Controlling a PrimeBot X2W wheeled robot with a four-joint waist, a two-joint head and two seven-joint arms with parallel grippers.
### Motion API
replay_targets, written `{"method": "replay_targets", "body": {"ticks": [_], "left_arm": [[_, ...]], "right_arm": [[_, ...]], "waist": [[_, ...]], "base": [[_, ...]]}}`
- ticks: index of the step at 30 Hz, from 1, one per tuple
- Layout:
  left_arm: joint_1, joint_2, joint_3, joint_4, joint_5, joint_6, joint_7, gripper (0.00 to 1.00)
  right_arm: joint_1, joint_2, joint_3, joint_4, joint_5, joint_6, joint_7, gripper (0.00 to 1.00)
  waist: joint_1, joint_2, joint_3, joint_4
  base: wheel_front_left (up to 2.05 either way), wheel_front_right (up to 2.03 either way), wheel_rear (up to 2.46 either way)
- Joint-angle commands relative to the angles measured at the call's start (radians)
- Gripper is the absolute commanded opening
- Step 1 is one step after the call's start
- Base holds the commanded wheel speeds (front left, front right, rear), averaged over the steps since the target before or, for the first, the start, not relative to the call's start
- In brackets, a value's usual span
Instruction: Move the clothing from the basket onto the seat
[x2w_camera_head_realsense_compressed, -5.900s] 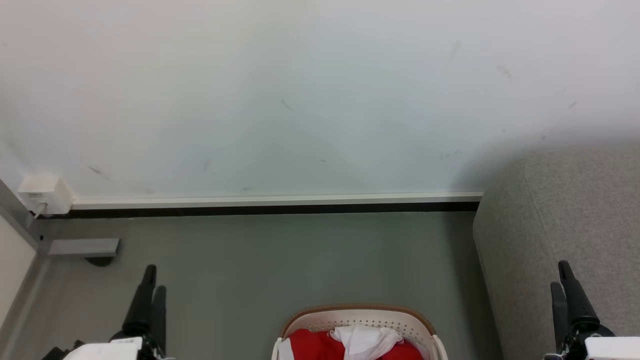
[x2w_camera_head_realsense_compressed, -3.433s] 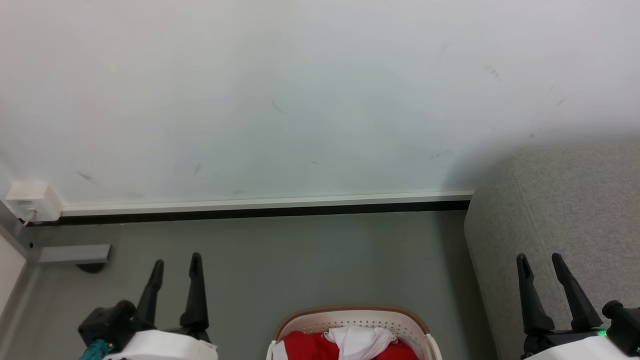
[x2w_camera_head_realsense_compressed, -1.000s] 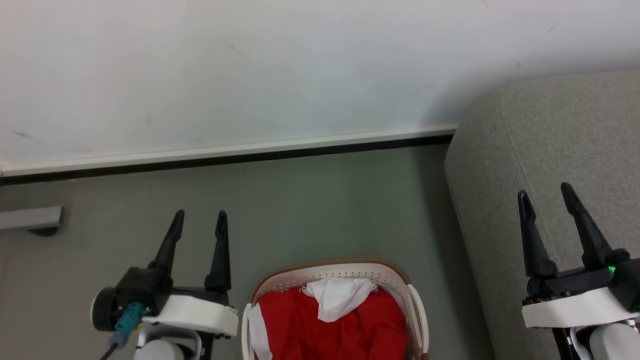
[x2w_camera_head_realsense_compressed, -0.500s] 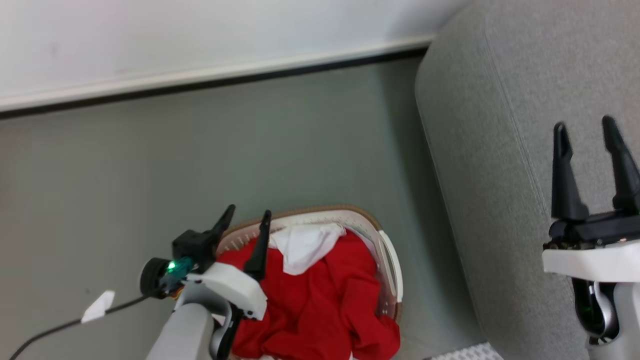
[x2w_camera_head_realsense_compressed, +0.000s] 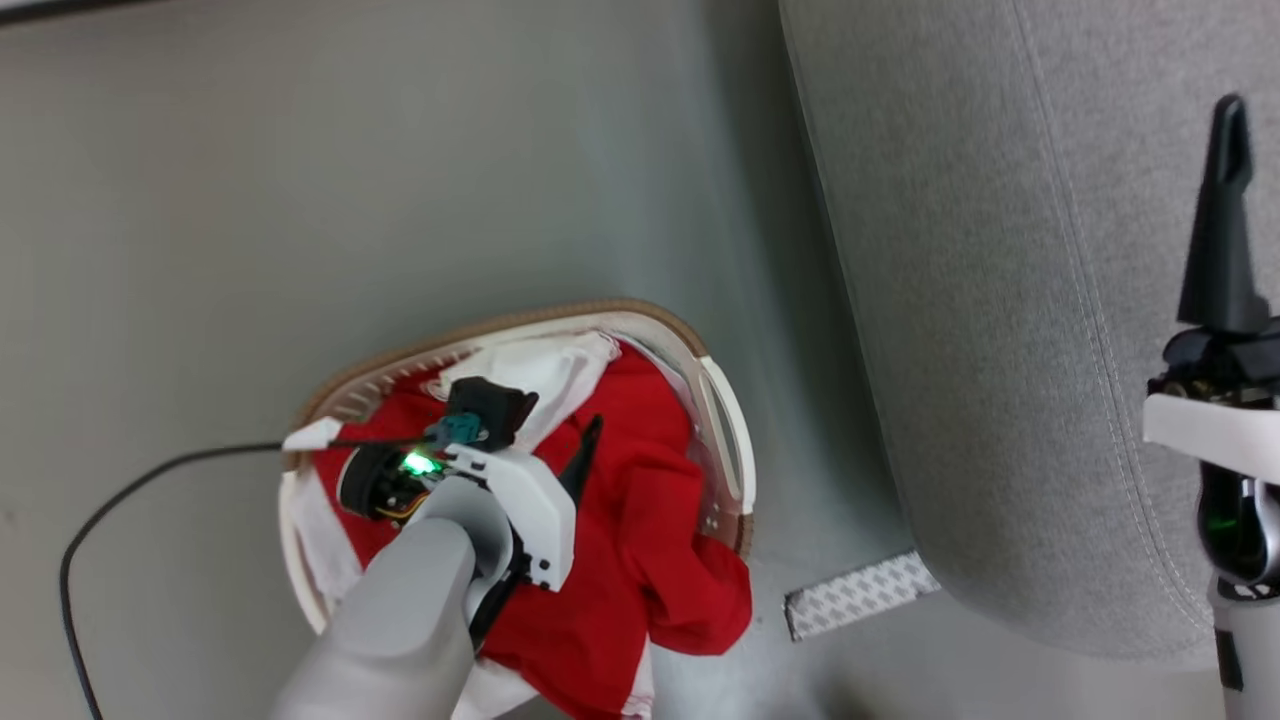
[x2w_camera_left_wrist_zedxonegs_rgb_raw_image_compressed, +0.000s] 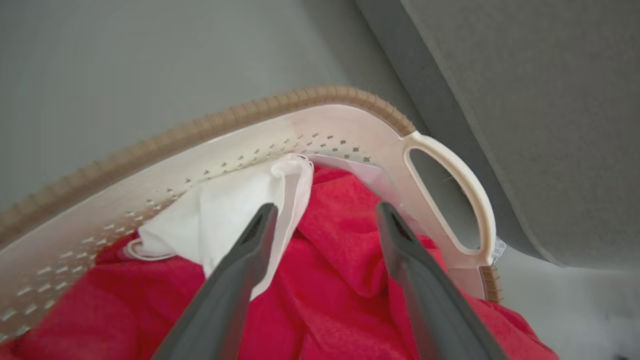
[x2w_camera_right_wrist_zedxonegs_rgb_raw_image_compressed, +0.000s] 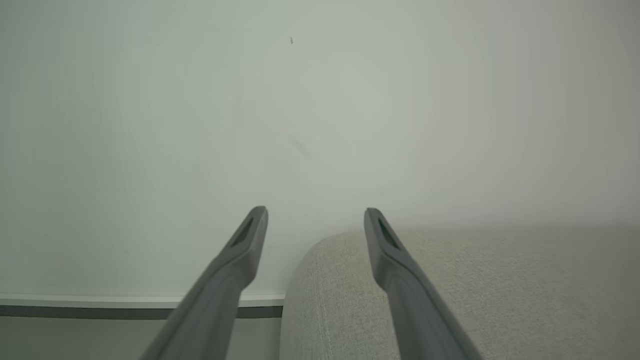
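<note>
Under the spread fingers (x2w_camera_left_wrist_zedxonegs_rgb_raw_image_compressed: 235, 280) of the left gripper (x2w_camera_left_wrist_zedxonegs_rgb_raw_image_compressed: 325, 210) lies the clothing (x2w_camera_left_wrist_zedxonegs_rgb_raw_image_compressed: 345, 250).

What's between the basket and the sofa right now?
In the head view, a narrow stretch of grey floor separates basket from sofa; a white patterned strip lies on it by the sofa's corner.

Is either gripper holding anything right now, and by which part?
Nothing is held. The left gripper is open over the clothing in the basket, no fabric pinched; the right gripper is open, empty, near the seat.
</note>
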Motion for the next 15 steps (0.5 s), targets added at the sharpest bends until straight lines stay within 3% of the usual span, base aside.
{"method": "replay_targets", "body": {"ticks": [1, 15], "left_arm": [[-0.029, 0.008, -0.031, 0.03, -0.023, -0.003, 0.023, 1.0], [-0.195, 0.037, -0.192, 0.241, -0.162, -0.004, 0.199, 1.0]], "right_arm": [[-0.025, 0.01, -0.015, -0.014, 0.01, -0.002, -0.003, 1.0], [-0.116, 0.068, -0.001, -0.073, 0.037, -0.002, -0.003, 1.0]], "waist": [[-0.0003, 0.0, 0.076, -0.049], [-0.0003, 0.0, 0.259, -0.152]], "base": [[0.0, 0.0, 0.0], [0.0, 0.0, 0.0]]}}
